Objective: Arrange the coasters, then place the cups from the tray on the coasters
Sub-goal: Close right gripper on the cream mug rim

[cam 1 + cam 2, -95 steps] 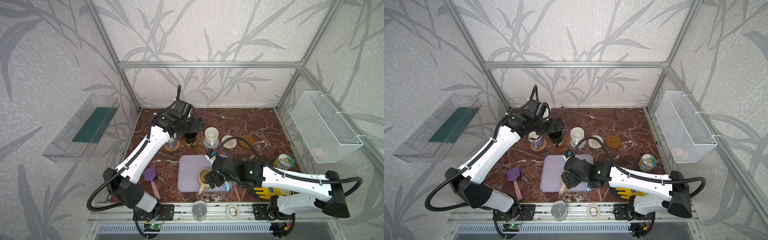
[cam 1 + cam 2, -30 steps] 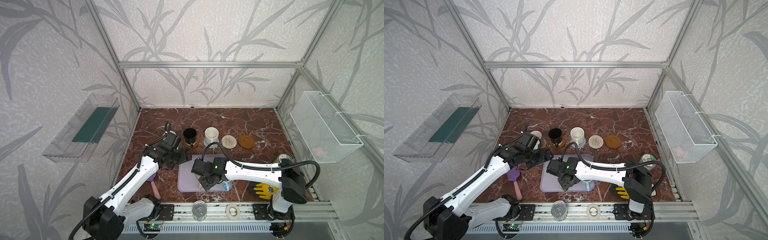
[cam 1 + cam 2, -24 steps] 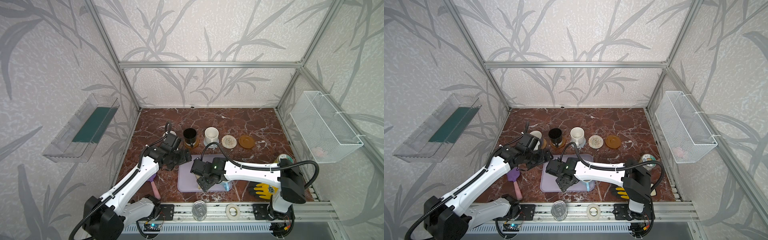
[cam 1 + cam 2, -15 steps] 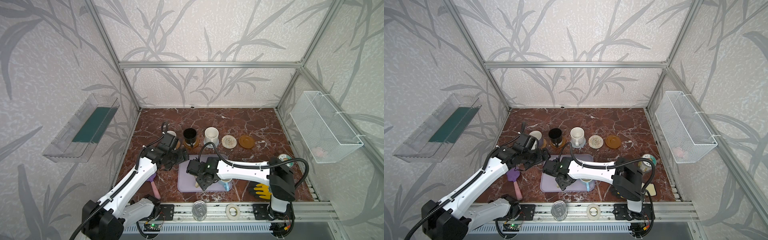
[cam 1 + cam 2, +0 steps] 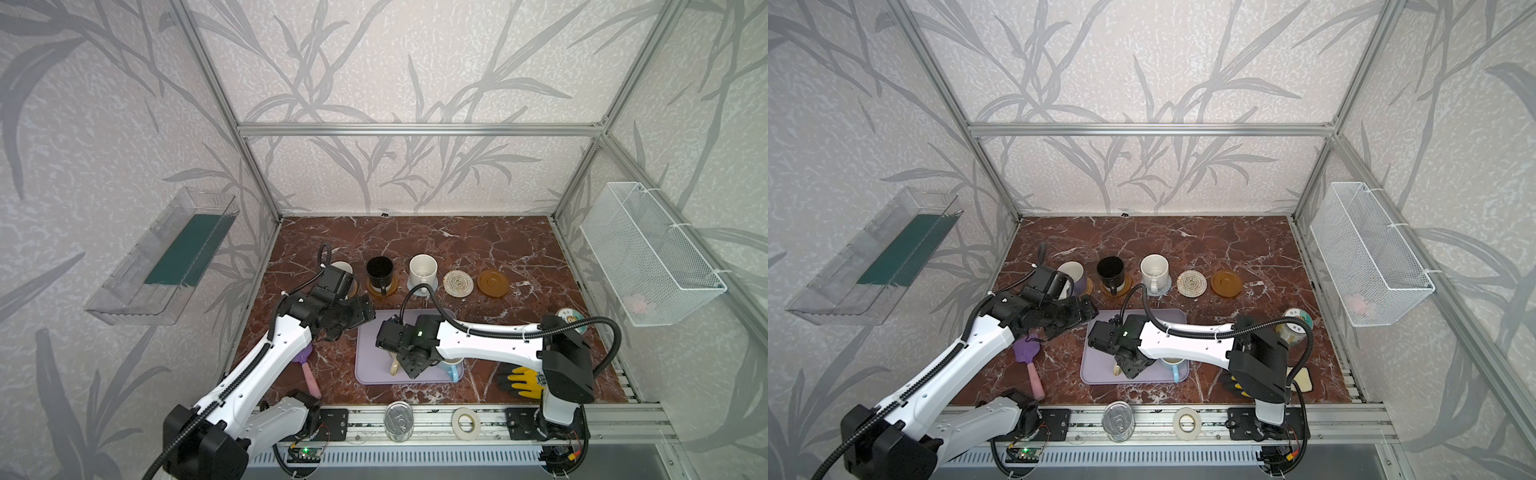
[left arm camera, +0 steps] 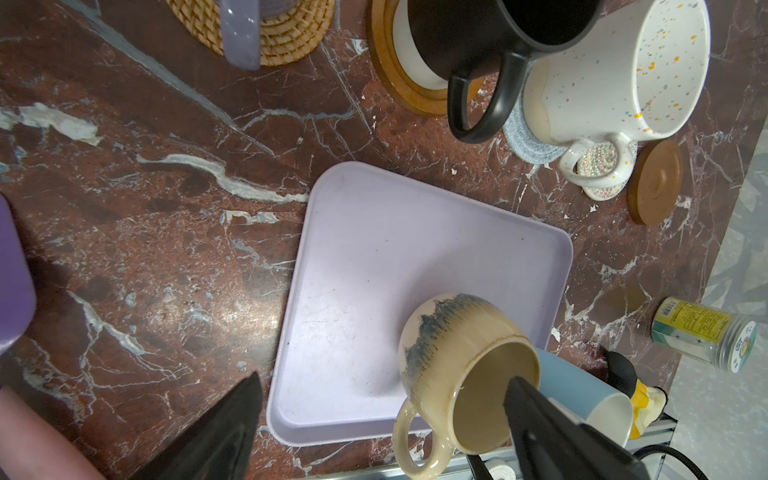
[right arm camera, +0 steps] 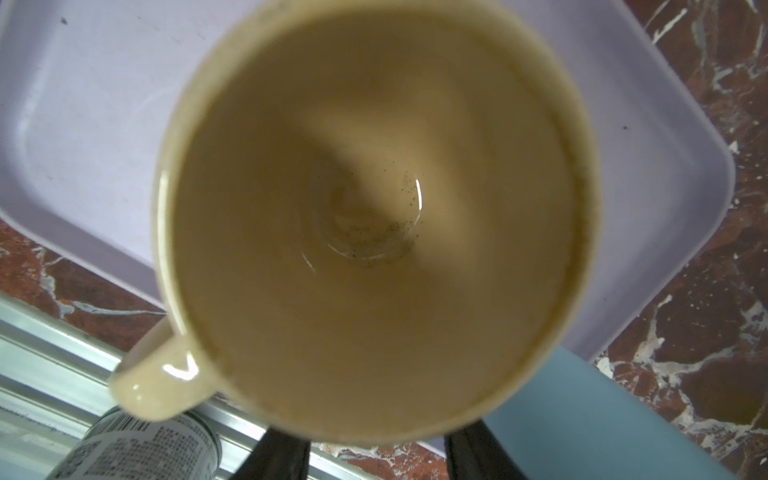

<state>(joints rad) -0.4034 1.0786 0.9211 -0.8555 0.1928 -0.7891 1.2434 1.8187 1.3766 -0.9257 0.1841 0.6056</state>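
A: Left end of the row?
B: Lavender mug with white inside on the woven tan rattan coaster, partly hidden by the left arm in both top views. Then the black mug on a smooth brown wooden coaster. Then the speckled white mug on the grey-blue braided coaster.
A: Further right?
B: Cream braided coaster and a second brown wooden coaster, both bare.
A: Tray?
B: Flat pale lavender plastic tray on the marble worktop, nearer the front than the row. Rounded beige-yellow mug stands on it. Light blue mug is just beside, at the tray's near right corner; can't tell if its base is on the tray.
A: Tools?
B: Left tool released, fingers wide, at the tray's far left corner. Right tool directly over the beige-yellow mug. Can't tell whether it grips.
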